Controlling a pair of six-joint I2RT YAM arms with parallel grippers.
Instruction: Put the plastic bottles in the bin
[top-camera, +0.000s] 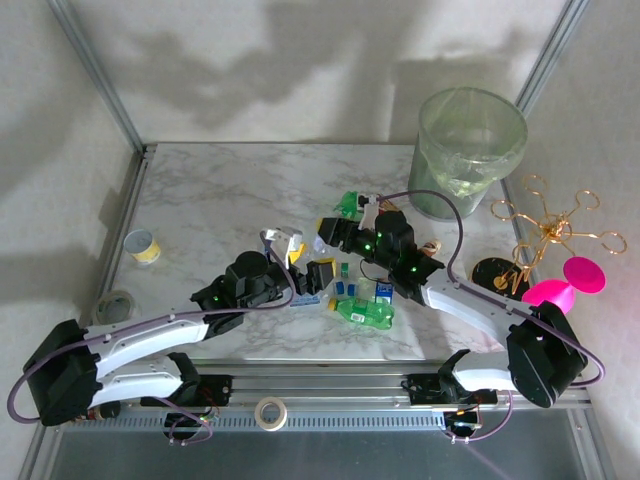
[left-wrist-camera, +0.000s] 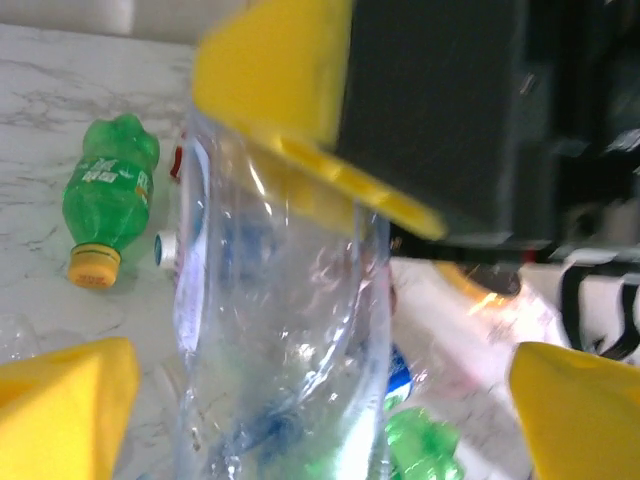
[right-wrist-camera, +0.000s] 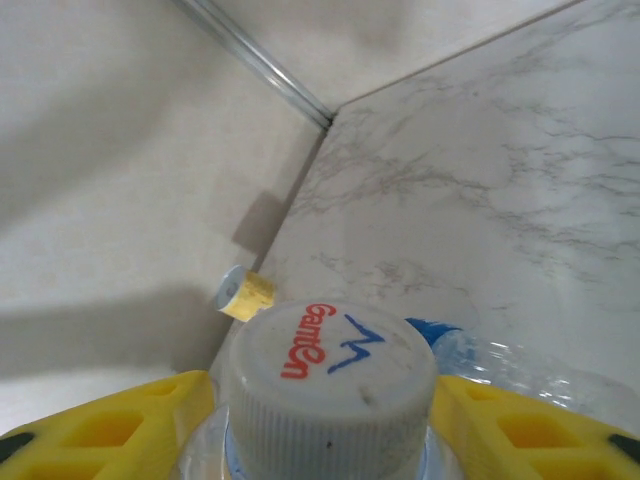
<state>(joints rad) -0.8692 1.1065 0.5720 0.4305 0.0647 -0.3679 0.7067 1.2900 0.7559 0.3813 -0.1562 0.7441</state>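
While in right claw (right-wrist-camera: 322, 432), bottle (right-wrist-camera: 330, 365) between pads (right-wrist-camera: 110, 435).

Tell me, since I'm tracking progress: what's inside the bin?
Inside the bin I see the crinkled pale green liner and nothing else evident; the bottom is hidden by bag folds.

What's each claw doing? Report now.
Left claw: open, a clear bottle between its fingers.
Right claw: closed on a white-capped bottle.
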